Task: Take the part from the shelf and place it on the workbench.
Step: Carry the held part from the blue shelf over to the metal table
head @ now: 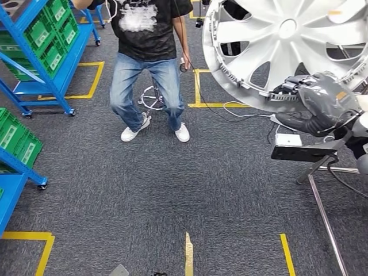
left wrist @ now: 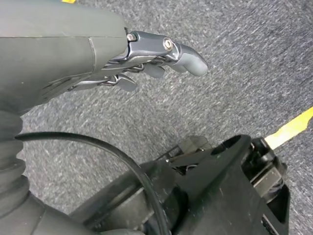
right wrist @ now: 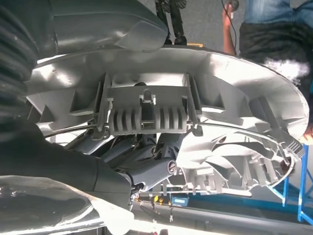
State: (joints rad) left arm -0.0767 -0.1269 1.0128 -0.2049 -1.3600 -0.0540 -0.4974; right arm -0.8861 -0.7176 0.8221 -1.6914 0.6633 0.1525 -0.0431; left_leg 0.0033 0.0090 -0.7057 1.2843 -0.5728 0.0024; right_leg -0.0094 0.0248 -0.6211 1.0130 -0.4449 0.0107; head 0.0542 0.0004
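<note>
The part is a large silver wheel cover [head: 286, 49] with curved spokes, held up at the upper right of the head view. My right hand [head: 323, 106] grips its lower rim, thumb on one face and fingers behind. In the right wrist view the cover's ribbed inner side [right wrist: 207, 122] is close, with my dark fingers [right wrist: 147, 169] curled against it and the thumb [right wrist: 136, 32] over the rim. My left hand [left wrist: 155, 61] hangs over the grey carpet with its fingers apart and nothing in it.
A person [head: 149, 63] in jeans and a black shirt stands ahead, holding a cabled device. Blue shelving with green crates [head: 48, 40] stands at the left, with another rack [head: 15, 155] nearer. Yellow tape lines [head: 286, 253] mark the carpet. A metal stand [head: 323, 213] is at the right.
</note>
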